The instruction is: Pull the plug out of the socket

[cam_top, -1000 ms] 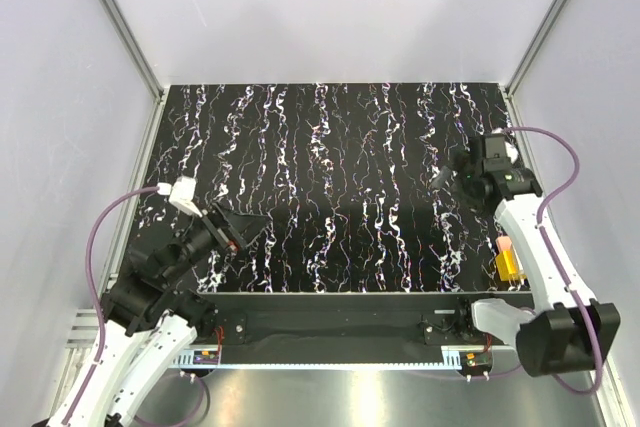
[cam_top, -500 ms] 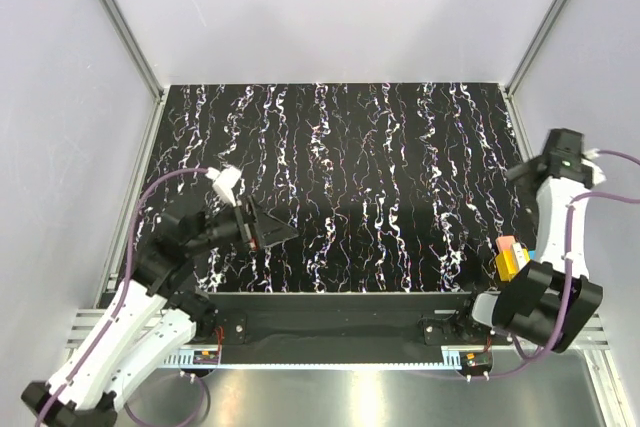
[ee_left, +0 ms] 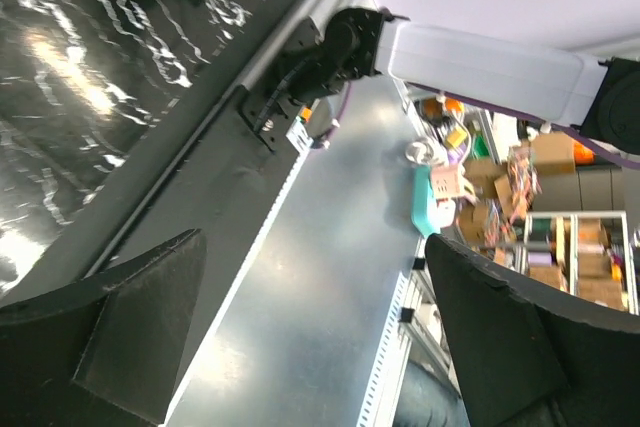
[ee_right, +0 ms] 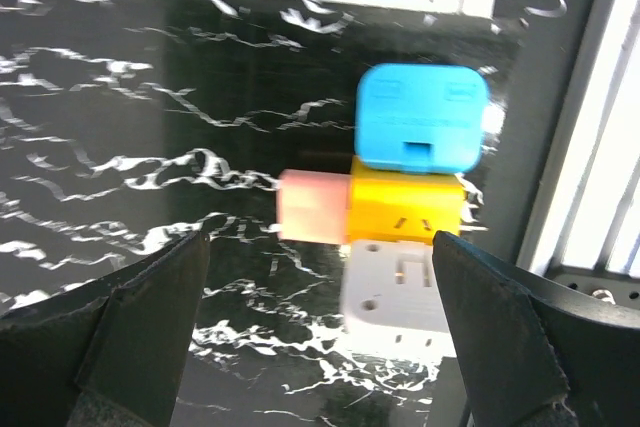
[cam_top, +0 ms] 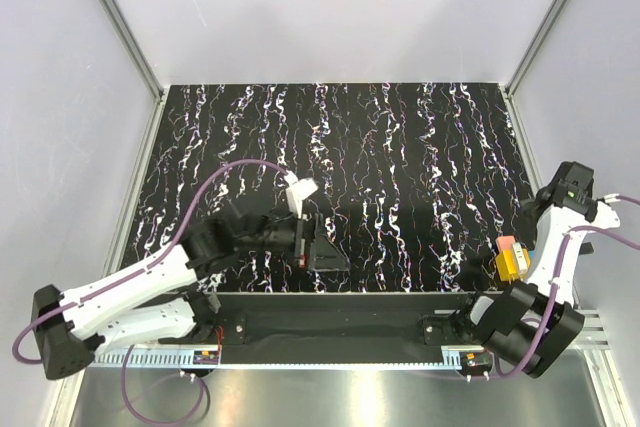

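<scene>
A yellow socket cube (ee_right: pixel 405 209) lies at the table's front right corner, also seen in the top view (cam_top: pixel 511 265). A pink plug (ee_right: pixel 312 205) sticks out of its left side, a blue plug (ee_right: pixel 420 117) sits on its far side and a white plug (ee_right: pixel 395 292) on its near side. My right gripper (ee_right: pixel 320 347) is open and empty, hovering above the cluster; in the top view it (cam_top: pixel 545 212) is at the right edge. My left gripper (cam_top: pixel 325 249) is open and empty at the front centre, far from the socket, pointing past the table's front edge (ee_left: pixel 310 347).
The black marbled table (cam_top: pixel 330 147) has metal rails along its sides; a rail (ee_right: pixel 590 127) runs right beside the socket cluster. The right arm's base (ee_left: pixel 480 52) and the metal front ledge (ee_left: pixel 300 277) show in the left wrist view.
My left arm has swung from left of centre to the front centre. My right arm has pulled back from mid-table to the right edge, above the socket cluster.
</scene>
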{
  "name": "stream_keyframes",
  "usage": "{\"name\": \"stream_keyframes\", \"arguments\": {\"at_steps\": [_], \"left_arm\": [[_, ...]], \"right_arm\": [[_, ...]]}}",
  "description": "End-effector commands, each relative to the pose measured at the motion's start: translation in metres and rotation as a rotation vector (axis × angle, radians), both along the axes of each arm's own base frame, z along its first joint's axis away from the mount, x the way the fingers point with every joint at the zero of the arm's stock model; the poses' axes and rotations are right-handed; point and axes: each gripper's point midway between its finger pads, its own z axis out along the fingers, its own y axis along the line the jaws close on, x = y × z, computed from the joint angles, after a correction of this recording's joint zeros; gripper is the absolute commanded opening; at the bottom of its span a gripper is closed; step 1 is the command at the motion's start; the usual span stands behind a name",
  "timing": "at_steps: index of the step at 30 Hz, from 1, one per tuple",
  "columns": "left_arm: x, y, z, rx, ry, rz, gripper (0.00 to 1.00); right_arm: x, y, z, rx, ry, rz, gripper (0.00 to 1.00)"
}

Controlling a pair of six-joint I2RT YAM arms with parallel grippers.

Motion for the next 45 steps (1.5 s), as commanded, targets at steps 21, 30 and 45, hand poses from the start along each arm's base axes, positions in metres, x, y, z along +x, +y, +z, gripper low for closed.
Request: {"name": "stream_keyframes", "arguments": {"at_steps": [21, 30, 45], "left_arm": [[-0.007, -0.011, 0.025, -0.139, -0.049, 0.003, 0.95], [-0.009, -0.01, 0.026, -0.143, -0.048, 0.0, 0.95], [-0.007, -0.011, 0.023, -0.142, -0.043, 0.009, 0.95]], "right_arm": [[-0.023, 0.003, -0.039, -0.02, -0.009, -0.098, 0.94], [-0.022, 0.012, -0.054, 0.026, -0.021, -0.096, 0.93], [-0.01, 0.029, -0.079, 0.166, -0.025, -0.103, 0.84]]}}
